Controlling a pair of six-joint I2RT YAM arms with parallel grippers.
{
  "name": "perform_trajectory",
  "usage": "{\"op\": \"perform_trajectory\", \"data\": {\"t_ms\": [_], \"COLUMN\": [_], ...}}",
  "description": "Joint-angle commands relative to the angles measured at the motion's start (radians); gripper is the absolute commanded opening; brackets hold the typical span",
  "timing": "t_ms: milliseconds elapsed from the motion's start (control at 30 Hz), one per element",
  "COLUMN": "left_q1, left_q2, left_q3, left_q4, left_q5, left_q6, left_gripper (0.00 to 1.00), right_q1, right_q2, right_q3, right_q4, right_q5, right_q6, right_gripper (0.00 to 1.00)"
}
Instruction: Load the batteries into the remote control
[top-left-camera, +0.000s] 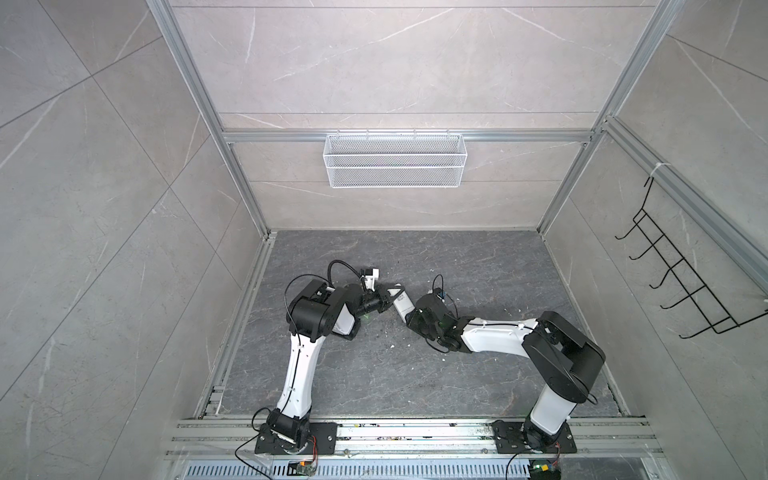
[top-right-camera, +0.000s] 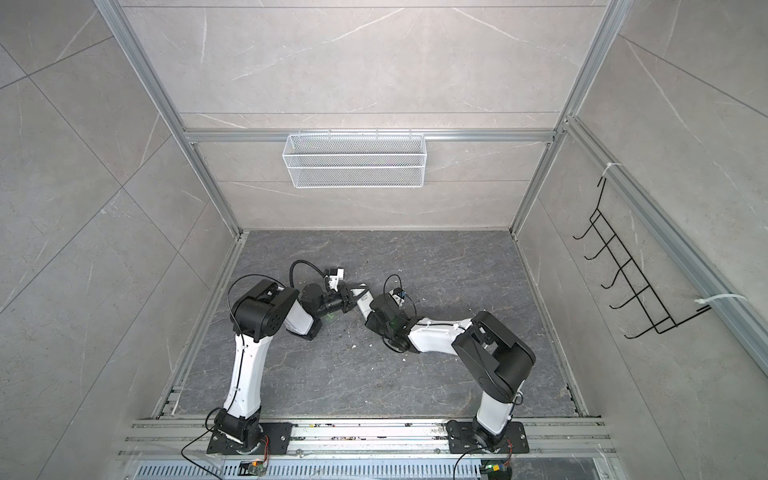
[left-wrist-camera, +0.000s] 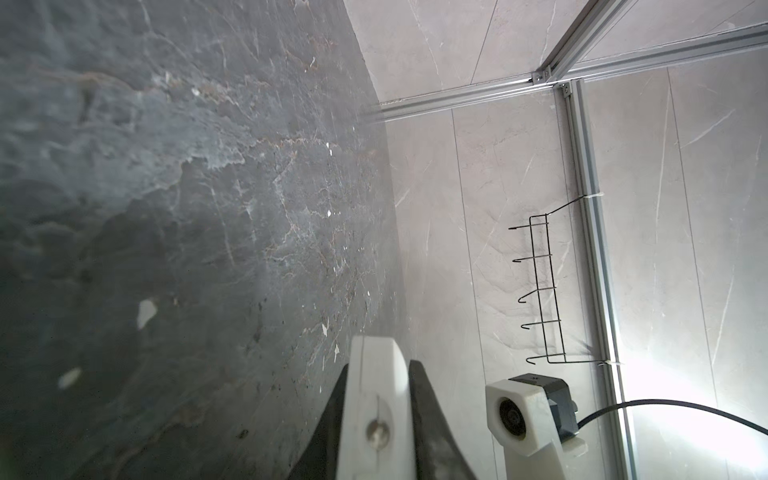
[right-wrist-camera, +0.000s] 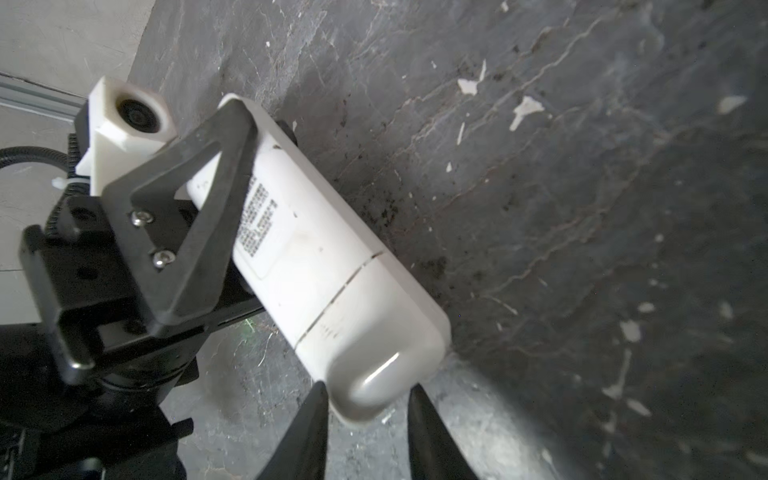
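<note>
Between L hand (right-wrist-camera: 259, 120) & R hand (right-wrist-camera: 368, 388): remote (right-wrist-camera: 316, 257)

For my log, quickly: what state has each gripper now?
Left gripper: shut on the remote control.
Right gripper: astride the remote's other end; grip cannot be told.

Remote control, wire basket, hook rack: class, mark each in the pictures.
remote control (right-wrist-camera: 332, 266): right wrist view, plain white back.
wire basket (top-left-camera: 395, 176): in a top view, front mesh wall.
hook rack (left-wrist-camera: 547, 287): left wrist view, middle crossbar.

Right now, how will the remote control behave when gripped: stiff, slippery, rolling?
The remote control is probably stiff: its plastic body looks straight. Its glossy rounded end may slip. Broad and flattish, it should not roll.
</note>
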Motion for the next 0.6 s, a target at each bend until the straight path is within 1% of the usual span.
{"op": "perform_trajectory", "data": {"t_ms": [0,100,167,233,467,567], "left_q1": [-0.015,-0.008,-0.007,-0.007,-0.004,-0.002], "left_q2": [0.026,0.026,-0.008,-0.009,-0.005,-0.003], "left_q3": [-0.022,-0.023,-0.024,-0.022,-0.018,-0.013], "left_q4": [-0.031,-0.029,-0.031,-0.03,-0.031,-0.031], "left_q5": [0.112,0.116,0.116,0.119,0.126,0.13], "left_q6": [-0.057,-0.068,-0.073,-0.083,-0.106,-0.12], "left_gripper": [0.04,0.03,0.04,0.04,0.04,0.04], "right_q1": [-0.008,-0.01,-0.011,-0.014,-0.017,-0.017], "right_q2": [-0.079,-0.124,-0.155,-0.175,-0.175,-0.169], "right_q3": [0.058,0.063,0.059,0.044,-0.011,-0.017], "right_q4": [-0.044,-0.107,-0.149,-0.176,-0.149,-0.17], "right_q5": [-0.013,-0.023,-0.011,0.004,-0.001,0.013], "right_q6": [-0.06,-0.083,-0.089,-0.093,-0.058,-0.031], "right_gripper": [0.34,0.34,0.34,0.34,0.32,0.31]}}
